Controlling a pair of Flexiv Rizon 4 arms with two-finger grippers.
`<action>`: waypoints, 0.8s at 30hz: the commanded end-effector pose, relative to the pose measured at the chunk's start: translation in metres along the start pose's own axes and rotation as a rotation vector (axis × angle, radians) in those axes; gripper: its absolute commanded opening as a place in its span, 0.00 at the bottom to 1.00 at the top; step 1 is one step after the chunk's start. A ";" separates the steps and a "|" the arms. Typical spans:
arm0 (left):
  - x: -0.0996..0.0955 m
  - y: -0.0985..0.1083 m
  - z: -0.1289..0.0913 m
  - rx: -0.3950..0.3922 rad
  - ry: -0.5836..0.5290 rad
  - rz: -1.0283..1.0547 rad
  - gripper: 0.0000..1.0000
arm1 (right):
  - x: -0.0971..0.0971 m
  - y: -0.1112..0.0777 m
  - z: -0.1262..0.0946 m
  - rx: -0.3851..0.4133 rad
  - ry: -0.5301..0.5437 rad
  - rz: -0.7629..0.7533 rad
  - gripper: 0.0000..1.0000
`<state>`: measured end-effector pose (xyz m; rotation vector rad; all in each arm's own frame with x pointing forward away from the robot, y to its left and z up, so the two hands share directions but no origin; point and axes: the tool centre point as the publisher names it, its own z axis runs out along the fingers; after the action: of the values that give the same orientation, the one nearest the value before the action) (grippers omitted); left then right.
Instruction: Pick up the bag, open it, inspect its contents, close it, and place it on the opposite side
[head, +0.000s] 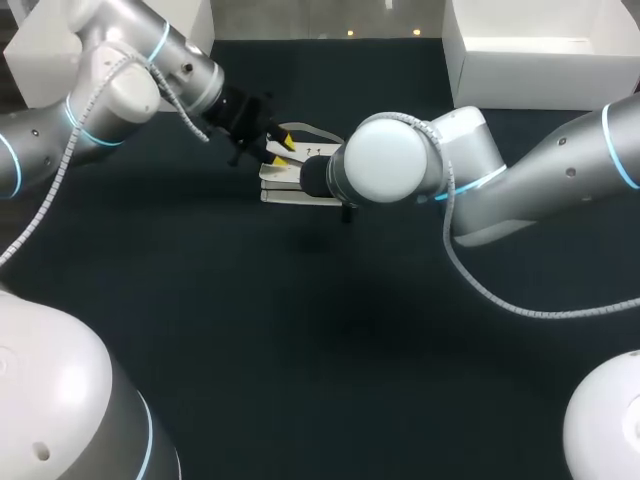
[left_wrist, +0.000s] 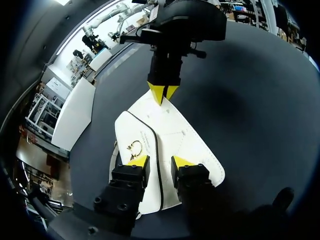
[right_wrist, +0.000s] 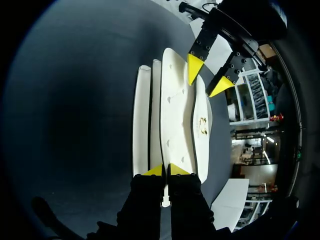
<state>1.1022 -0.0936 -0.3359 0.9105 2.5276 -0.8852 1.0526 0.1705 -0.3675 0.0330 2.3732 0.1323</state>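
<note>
A white bag (head: 290, 185) lies flat mid-table, toward the back. In the left wrist view the white bag (left_wrist: 175, 135) has a black-edged flap and a gold clasp (left_wrist: 135, 146). My left gripper (left_wrist: 160, 162) straddles the flap's near edge, fingers apart with a gap on either side. At the opposite end my right gripper (left_wrist: 163, 92) pinches the bag's edge. From the right wrist, the right gripper (right_wrist: 166, 171) is shut on the middle panel of the bag (right_wrist: 175, 110), and the left gripper (right_wrist: 207, 77) stands open over the far end. In the head view the right gripper is hidden behind its own wrist (head: 385, 160).
A white box (head: 540, 50) stands at the back right of the dark table. Another white box (head: 35, 45) sits at the back left; the right one is also seen beside the bag (left_wrist: 75, 115) from the left wrist.
</note>
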 end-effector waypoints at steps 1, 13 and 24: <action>-0.008 0.008 0.006 0.012 0.003 -0.010 0.11 | 0.002 0.001 0.002 0.000 -0.004 0.000 0.00; -0.026 0.013 0.001 0.013 -0.031 -0.023 0.00 | 0.002 0.001 0.002 0.000 -0.004 0.000 0.00; -0.051 0.015 -0.013 0.019 -0.037 -0.091 0.00 | 0.002 0.001 0.002 0.000 -0.004 0.000 0.00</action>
<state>1.1399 -0.0995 -0.3108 0.7762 2.5248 -0.9306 1.0527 0.1705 -0.3673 0.0328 2.3735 0.1325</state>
